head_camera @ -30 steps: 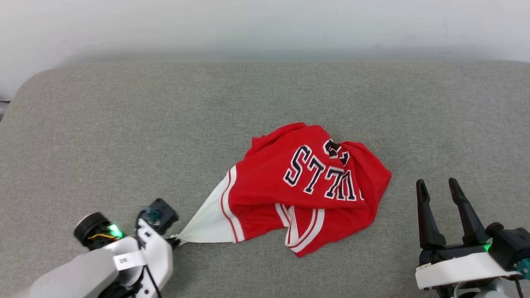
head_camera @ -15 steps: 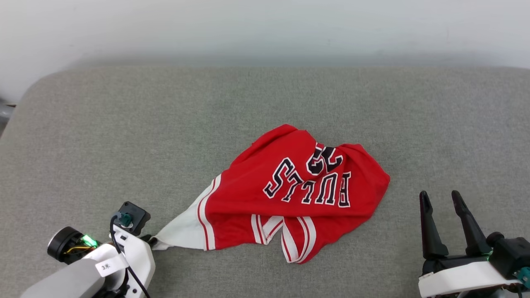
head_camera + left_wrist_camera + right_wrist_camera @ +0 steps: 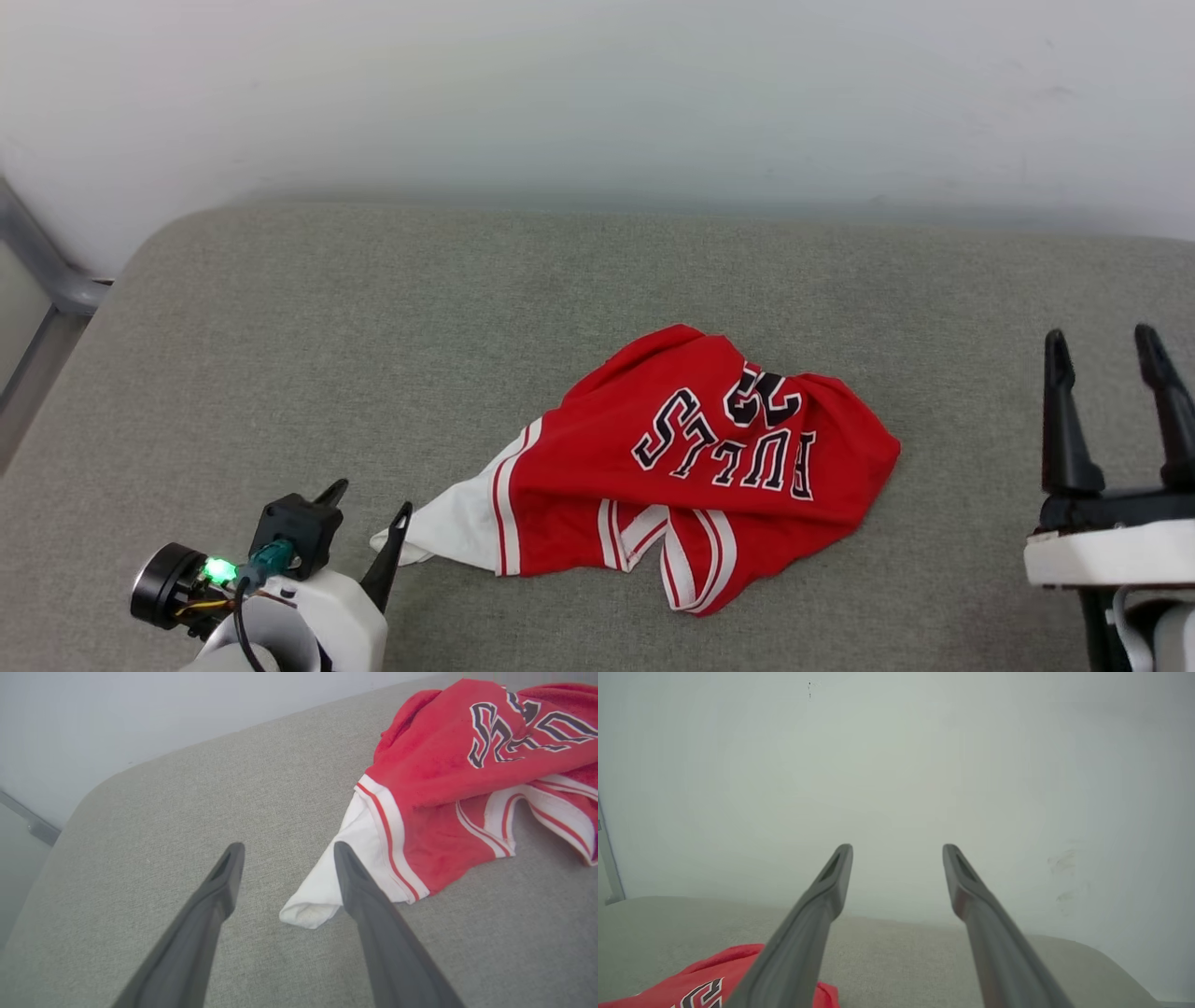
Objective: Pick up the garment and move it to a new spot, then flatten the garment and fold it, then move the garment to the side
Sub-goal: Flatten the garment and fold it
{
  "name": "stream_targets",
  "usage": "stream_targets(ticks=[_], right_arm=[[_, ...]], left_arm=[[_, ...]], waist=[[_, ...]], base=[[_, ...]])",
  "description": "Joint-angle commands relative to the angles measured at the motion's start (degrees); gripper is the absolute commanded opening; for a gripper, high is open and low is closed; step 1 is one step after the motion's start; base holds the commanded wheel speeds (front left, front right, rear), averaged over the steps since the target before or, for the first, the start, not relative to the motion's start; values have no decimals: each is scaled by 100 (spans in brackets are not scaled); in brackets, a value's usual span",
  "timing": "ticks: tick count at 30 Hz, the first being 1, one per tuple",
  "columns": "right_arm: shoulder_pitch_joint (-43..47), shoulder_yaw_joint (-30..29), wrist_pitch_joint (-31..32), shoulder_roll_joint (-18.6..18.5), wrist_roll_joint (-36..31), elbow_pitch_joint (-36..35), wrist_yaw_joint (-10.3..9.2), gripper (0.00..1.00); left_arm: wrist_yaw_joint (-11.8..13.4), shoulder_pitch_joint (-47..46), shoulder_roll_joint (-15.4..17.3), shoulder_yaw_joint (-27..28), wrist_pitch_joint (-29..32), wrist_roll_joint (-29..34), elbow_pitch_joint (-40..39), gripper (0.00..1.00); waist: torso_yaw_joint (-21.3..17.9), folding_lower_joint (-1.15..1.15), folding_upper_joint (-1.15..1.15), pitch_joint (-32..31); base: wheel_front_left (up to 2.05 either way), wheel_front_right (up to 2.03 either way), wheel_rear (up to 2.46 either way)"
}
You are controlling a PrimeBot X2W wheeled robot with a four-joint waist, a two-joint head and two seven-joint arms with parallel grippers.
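Observation:
The garment (image 3: 709, 467), a red jersey with white sleeves and black "BULLS" lettering, lies crumpled on the grey cushioned surface (image 3: 467, 308). One white sleeve (image 3: 457, 537) stretches out toward the lower left. My left gripper (image 3: 369, 499) stands open just beside the sleeve tip, with nothing between its fingers. In the left wrist view the sleeve tip (image 3: 308, 905) lies on the surface between and beyond the spread fingers of the left gripper (image 3: 285, 851). My right gripper (image 3: 1106, 345) is open at the far right, apart from the garment (image 3: 705, 987), raised and facing the wall (image 3: 896, 765).
A white wall (image 3: 597, 93) rises behind the grey surface. A grey metal rail (image 3: 42, 271) runs past the surface's rounded left corner. Bare grey cushion lies left of, behind and right of the garment.
My left gripper has let go of the white sleeve and now stands open. The head camera has shifted, so the whole scene sits lower and further right.

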Motion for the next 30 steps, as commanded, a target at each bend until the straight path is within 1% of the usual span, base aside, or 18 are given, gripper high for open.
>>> stream_targets(ticks=[1,3,5,8,11,14,19,22,26,30], right_arm=[[-188,17,-12,-209,-5,-1,-5,100],[-393,165,-12,-452,38,137,-4,100],[-625,366,-12,-773,67,290,-5,100],[-1010,781,110,-1240,180,572,-5,100],[-1423,1289,652,-1683,448,732,-5,100],[-1838,1899,1476,-2107,853,810,-5,100],[-2386,2778,3109,-2677,1642,819,-5,100],[-2606,3282,4179,-2980,2066,855,-5,100],[-2873,3720,5404,-3200,2607,1026,-6,100],[-3213,4056,6169,-3237,2940,1373,-6,100]], left_arm=[[179,157,-21,120,-177,56,-109,100],[403,285,-110,306,-324,99,-240,100],[596,447,-212,535,-391,161,-356,100],[864,629,-415,996,-421,511,-597,100],[1032,972,-629,1520,-418,962,-816,100],[1067,1248,-903,2026,-420,1376,-989,100],[959,1648,-1358,2712,-415,2045,-1136,100],[809,1817,-1649,3049,-415,2351,-1176,100],[540,1943,-1993,3403,-415,2682,-1124,100],[252,1925,-2322,3698,-416,2969,-1070,100]], waist=[[32,1,0,-5],[62,1,0,-1],[93,1,0,1],[142,1,0,17],[185,1,0,62],[224,1,0,136],[331,1,0,317],[391,1,0,461],[460,1,0,683],[570,1,0,942]], base=[[0,0,0],[0,0,0],[0,0,0],[0,0,0],[0,0,0],[0,0,0],[0,0,0],[0,0,0],[0,0,0],[0,0,0]])
